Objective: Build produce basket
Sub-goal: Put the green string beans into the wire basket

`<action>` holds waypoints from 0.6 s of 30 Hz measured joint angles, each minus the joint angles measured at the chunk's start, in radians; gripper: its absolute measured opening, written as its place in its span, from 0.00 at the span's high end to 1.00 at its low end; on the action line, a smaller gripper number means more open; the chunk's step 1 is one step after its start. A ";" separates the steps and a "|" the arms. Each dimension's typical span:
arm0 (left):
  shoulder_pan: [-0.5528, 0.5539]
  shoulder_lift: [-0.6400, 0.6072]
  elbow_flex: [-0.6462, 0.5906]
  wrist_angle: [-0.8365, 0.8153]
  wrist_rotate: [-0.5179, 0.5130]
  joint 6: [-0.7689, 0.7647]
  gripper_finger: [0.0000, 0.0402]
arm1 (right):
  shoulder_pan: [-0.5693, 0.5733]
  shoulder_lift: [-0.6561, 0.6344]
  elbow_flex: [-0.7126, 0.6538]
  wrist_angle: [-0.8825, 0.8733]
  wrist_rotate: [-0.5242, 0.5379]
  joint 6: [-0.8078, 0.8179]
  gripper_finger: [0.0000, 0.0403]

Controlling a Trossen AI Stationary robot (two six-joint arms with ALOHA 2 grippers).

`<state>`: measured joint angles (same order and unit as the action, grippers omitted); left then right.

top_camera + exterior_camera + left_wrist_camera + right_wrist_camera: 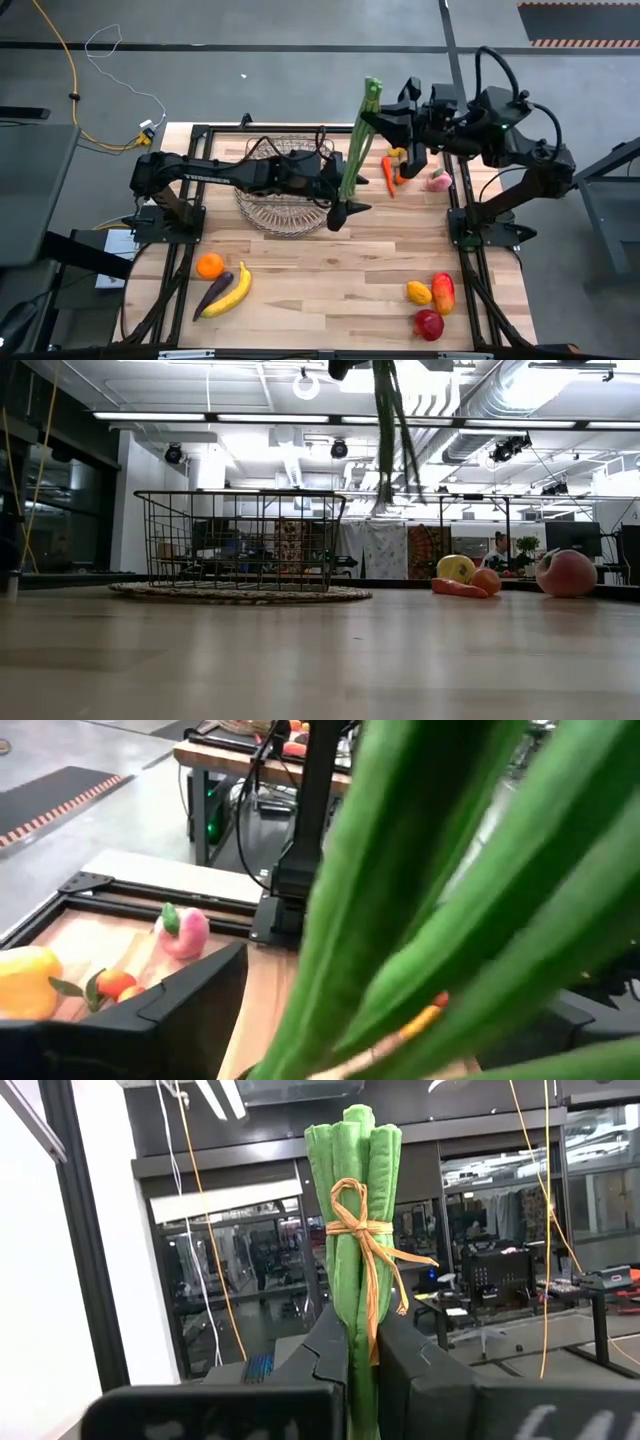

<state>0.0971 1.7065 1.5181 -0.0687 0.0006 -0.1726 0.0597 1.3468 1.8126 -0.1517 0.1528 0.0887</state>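
Green beans (pixel 360 135) stand centre-top of the high view — we've got the right gripper (pixel 381 118) pinched on the bundle, the left gripper (pixel 340 208) spread around its lower end, basket (pixel 285 205) just left. Low view: they hang right of the basket (pixel 240 540). Right wrist: fingers clamp below the twine (pixel 358 1230). Our call — left closes before right releases.

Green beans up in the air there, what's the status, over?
Right gripper shut on the green beans, bundle upright. Left gripper open at its lower end. Basket beneath left arm, looks empty. Nothing blocking.
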 joint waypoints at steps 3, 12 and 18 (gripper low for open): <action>0.000 0.000 0.000 -0.020 -0.038 0.037 0.21 | 0.000 -0.009 0.000 -0.001 0.000 0.000 0.99; 0.006 -0.006 0.000 -0.025 -0.090 0.053 0.46 | 0.000 -0.014 0.000 -0.001 0.001 -0.001 0.99; 0.005 -0.006 0.000 -0.016 -0.127 0.054 0.74 | 0.000 -0.014 0.000 -0.001 0.001 -0.003 0.99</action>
<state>0.1017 1.7000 1.5181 -0.0847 -0.1268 -0.1190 0.0597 1.3331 1.8126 -0.1528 0.1541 0.0853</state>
